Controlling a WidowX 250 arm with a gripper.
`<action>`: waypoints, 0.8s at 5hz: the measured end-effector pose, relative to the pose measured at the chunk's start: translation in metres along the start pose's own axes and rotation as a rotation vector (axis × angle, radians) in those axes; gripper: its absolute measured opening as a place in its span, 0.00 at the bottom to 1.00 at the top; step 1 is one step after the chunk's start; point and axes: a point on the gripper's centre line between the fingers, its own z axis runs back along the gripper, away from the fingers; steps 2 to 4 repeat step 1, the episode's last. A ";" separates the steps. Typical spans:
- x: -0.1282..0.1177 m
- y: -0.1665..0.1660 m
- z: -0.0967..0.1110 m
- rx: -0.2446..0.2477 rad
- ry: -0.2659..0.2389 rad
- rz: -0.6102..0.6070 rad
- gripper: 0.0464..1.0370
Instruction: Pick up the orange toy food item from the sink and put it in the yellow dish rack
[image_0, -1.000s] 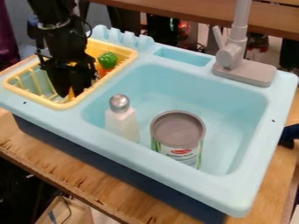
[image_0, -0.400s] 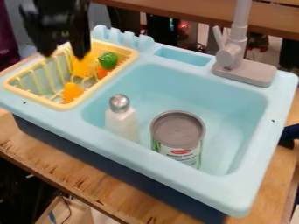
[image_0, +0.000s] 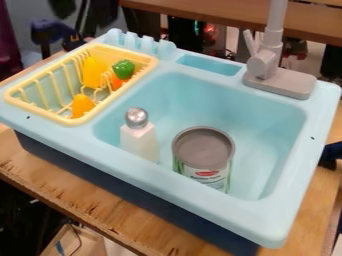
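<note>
Though apart, fingers (image_0: 63, 7) at the top edge, light-blue sink (image_0: 177, 187) on wooden counter (image_0: 100, 207), shelf (image_0: 220, 14) behind.

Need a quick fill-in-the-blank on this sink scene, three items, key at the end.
1. The rack beside the sink basin is ____ in colour.
2. The pepper-shaped toy in the rack is ____ in colour.
3. As the camera sees it, the can stands to the ____ of the white bottle.

Missing words: yellow; green; right
</note>
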 end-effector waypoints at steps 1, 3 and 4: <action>-0.003 -0.033 0.008 -0.021 0.036 -0.128 0.97; -0.003 -0.033 0.008 -0.021 0.036 -0.128 0.97; -0.003 -0.033 0.008 -0.021 0.036 -0.128 0.97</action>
